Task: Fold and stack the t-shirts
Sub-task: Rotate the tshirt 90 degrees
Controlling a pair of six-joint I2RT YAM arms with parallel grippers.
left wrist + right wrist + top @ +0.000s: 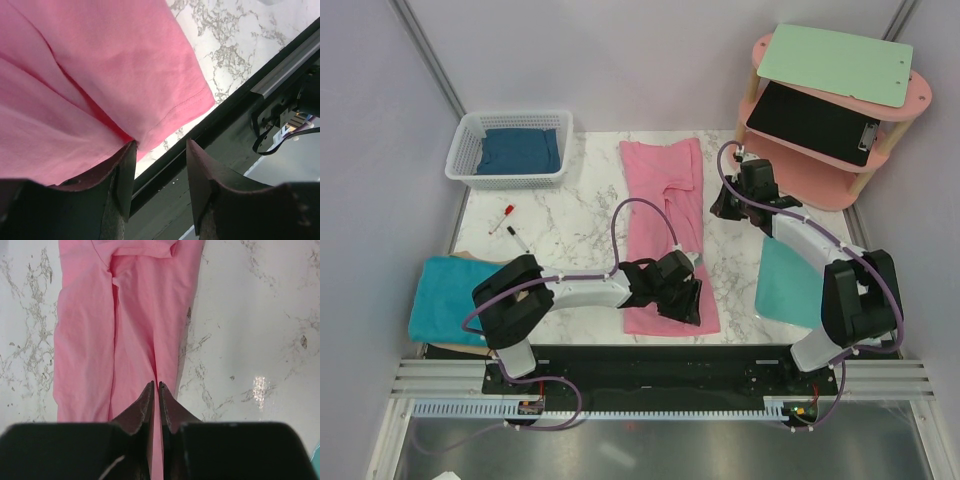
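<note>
The pink t-shirt (665, 225) lies folded lengthwise into a long strip down the middle of the marble table. My left gripper (685, 300) is open at its near end; in the left wrist view the shirt's near edge (165, 107) lies beside the left finger (122, 175), with nothing between the jaws (160, 165). My right gripper (723, 207) is shut and empty, hovering over the strip's right edge (165, 330). A folded teal t-shirt (450, 295) lies at the near left. A dark blue t-shirt (520, 150) lies in the basket.
The white basket (470, 175) stands at the back left. Two markers (508, 225) lie left of the pink shirt. A teal board (785, 285) lies under the right arm. A pink shelf (820, 175) with green and black clipboards stands at the back right.
</note>
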